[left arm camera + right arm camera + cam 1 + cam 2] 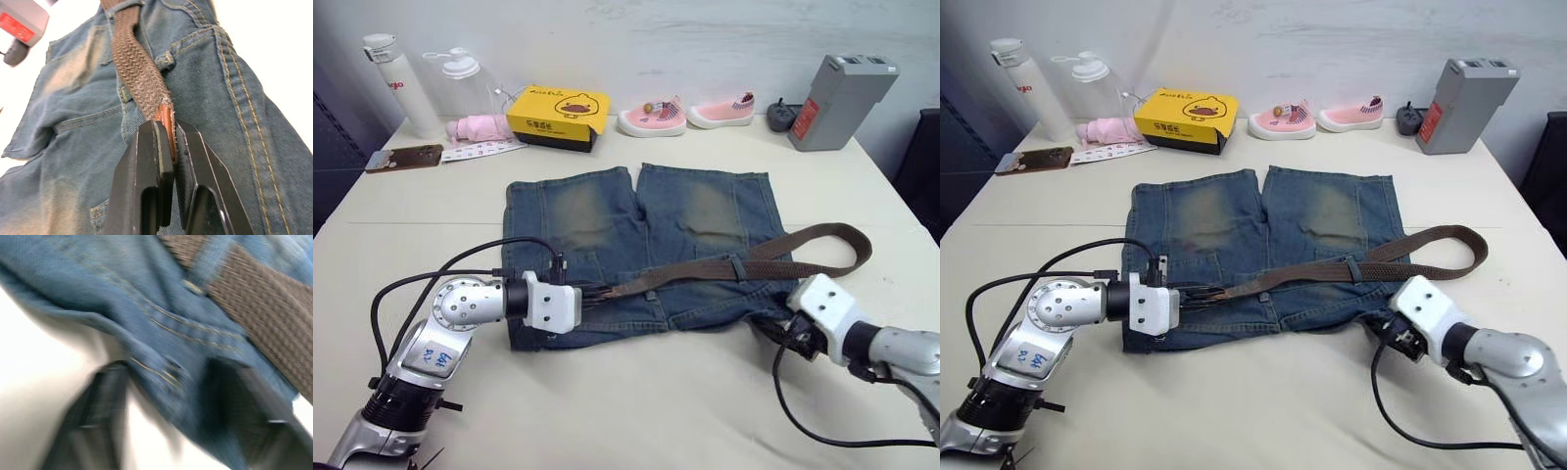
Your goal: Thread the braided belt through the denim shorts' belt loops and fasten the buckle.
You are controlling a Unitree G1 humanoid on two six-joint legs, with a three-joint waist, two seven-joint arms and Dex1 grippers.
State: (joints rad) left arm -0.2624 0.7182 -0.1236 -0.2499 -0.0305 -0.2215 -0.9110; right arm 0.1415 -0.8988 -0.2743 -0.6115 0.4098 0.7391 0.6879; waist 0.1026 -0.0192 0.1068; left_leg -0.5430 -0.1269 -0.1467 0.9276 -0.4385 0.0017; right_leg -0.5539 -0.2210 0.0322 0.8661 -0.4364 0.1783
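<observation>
Shorts lay on counter; left end effector gripped belt tip; right end effector straddled waistband, fingers parted.

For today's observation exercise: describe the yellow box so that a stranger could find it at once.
Start at the denim shorts in the middle of the table, then look beyond them toward the wall. The yellow box sits left of the pink shoes; it alone bears a cartoon duck.

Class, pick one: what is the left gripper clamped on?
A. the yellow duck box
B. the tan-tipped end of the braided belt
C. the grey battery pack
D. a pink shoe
B: the left gripper is shut on the leather-tipped end of the braided belt, over the denim shorts.
</observation>
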